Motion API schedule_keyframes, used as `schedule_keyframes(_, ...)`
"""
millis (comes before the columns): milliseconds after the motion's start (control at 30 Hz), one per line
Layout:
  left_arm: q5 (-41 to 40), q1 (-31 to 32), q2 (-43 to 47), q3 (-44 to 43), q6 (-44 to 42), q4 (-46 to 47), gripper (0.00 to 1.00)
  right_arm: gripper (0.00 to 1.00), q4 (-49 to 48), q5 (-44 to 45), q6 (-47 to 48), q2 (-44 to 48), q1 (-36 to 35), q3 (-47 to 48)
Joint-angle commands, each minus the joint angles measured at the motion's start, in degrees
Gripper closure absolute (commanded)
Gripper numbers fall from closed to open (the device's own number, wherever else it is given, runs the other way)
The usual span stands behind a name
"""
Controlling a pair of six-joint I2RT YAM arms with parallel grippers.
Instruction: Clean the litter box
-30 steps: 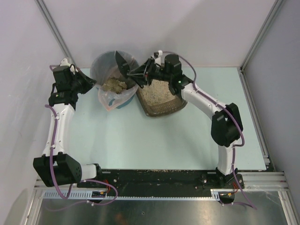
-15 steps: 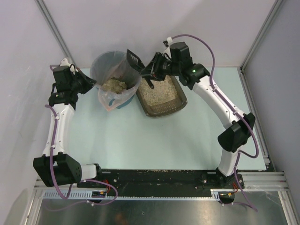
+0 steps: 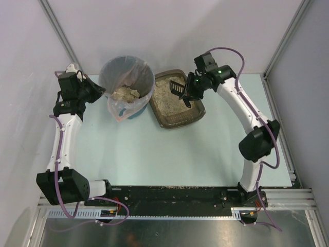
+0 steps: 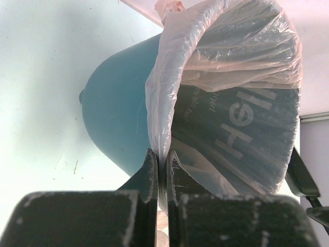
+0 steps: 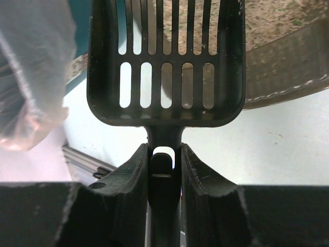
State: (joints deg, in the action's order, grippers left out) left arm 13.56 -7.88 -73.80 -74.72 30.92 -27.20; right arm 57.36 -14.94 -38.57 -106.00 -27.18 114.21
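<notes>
The litter box [image 3: 177,125], a grey-brown tray of beige granules, lies right of the bin; its rim also shows in the right wrist view [image 5: 288,62]. My right gripper [image 3: 190,95] [image 5: 164,154] is shut on the handle of a black slotted scoop [image 3: 178,87] [image 5: 164,62], which hangs empty over the box's far part. My left gripper [image 3: 100,91] [image 4: 162,157] is shut on the clear plastic liner [image 4: 226,46] at the left rim of the round teal bin [image 3: 127,77] [image 4: 118,123].
Clumps of litter lie inside the lined bin. The liner's loose edge [image 3: 119,112] hangs down over the bin's near side onto the pale table [image 3: 164,154]. White walls and metal frame posts close in the back and sides.
My right arm has swung right and down, carrying the scoop from over the bin's rim to above the litter box. The left arm has not moved.
</notes>
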Motion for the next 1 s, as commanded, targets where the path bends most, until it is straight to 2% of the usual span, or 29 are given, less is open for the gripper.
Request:
schedule_keyframes(0, 2.1, 1.0, 0.9, 0.6, -3.1, -0.7, 1.0, 1.0, 10.0, 8.1, 6.4, -6.7, -1.3, 7.6)
schedule_keyframes(200, 2.2, 1.0, 0.1, -0.3, -3.0, -0.7, 1.0, 1.0, 10.8, 12.0, 7.6, -12.5, -1.3, 9.2)
schedule_keyframes(633, 1.7, 1.0, 0.6, 0.7, -3.3, -0.8, 1.0, 1.0, 10.9, 13.0, 10.1, -23.5, -0.8, 14.1)
schedule_keyframes(967, 2.5, 1.0, 0.8, 1.3, -3.0, -0.7, 1.0, 1.0, 8.9, 16.8, 9.1, -27.9, -1.2, 18.7)
